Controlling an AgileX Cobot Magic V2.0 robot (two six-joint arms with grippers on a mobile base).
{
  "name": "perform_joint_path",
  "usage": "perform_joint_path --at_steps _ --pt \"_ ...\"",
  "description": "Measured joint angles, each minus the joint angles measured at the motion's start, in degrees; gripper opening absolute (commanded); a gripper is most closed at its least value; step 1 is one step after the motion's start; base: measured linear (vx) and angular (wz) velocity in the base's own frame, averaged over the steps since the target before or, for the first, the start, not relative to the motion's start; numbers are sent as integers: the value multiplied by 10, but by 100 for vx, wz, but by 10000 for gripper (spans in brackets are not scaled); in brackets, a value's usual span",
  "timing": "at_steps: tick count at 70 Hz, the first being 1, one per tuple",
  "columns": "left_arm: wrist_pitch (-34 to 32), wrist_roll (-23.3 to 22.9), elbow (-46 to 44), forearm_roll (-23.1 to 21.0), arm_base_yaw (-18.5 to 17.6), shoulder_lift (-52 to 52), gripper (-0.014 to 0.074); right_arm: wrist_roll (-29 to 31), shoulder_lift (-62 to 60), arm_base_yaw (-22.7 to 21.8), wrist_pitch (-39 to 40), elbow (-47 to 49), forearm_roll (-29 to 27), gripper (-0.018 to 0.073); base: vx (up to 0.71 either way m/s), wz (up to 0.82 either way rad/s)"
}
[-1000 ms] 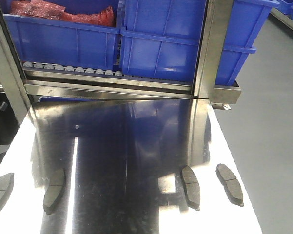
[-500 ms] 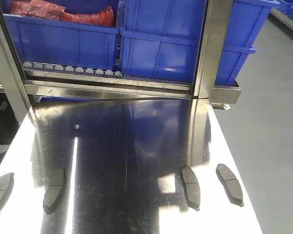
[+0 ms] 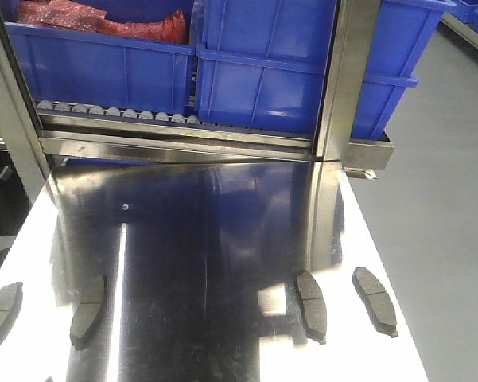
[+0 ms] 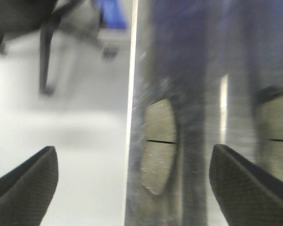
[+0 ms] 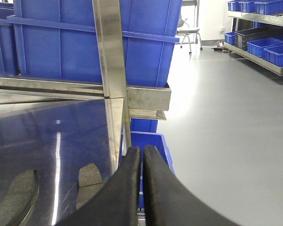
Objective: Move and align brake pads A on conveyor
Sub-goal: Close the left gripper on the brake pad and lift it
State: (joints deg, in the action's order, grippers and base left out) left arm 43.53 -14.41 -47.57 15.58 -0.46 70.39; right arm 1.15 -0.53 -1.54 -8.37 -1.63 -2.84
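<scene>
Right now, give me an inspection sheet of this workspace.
Surface: shiny steel tabletop; conveyor not seen.
Job's things: four brake pads on the tabletop, none gripped: far-left pad, inner-left pad, inner-right pad, far-right pad.
Clutter: nothing seen.
Grippers: left gripper open over the tabletop's left edge; right gripper shut, empty.
Cables: nothing seen.
Surroundings: blue bins on roller rack; grey floor.

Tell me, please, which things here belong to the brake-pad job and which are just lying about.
Job: four brake pads on the steel tabletop; conveyor not in view.
Lying about: blue bins, roller rack, red material in one bin.
</scene>
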Motion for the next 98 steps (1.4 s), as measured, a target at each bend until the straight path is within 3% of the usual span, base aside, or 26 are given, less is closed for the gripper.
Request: perform_joint_path --at_steps 33,44,55,75,84,98 --pt "-18 30 -20 -36 14 195 587 0 0 0 0 0 0 -1 0 0" --pt "-29 61 -23 -72 40 214 585 0 0 0 0 0 0 -1 0 0" --pt "-43 101 -23 -108 42 216 585 0 0 0 0 0 0 -1 0 0" --pt "-43 113 -25 -118 42 244 582 0 0 0 0 0 0 -1 0 0" --pt "-43 113 -26 -118 42 244 529 0 0 0 0 0 0 -1 0 0" --pt "-38 113 -26 -118 43 244 344 0 0 0 0 0 0 -1 0 0"
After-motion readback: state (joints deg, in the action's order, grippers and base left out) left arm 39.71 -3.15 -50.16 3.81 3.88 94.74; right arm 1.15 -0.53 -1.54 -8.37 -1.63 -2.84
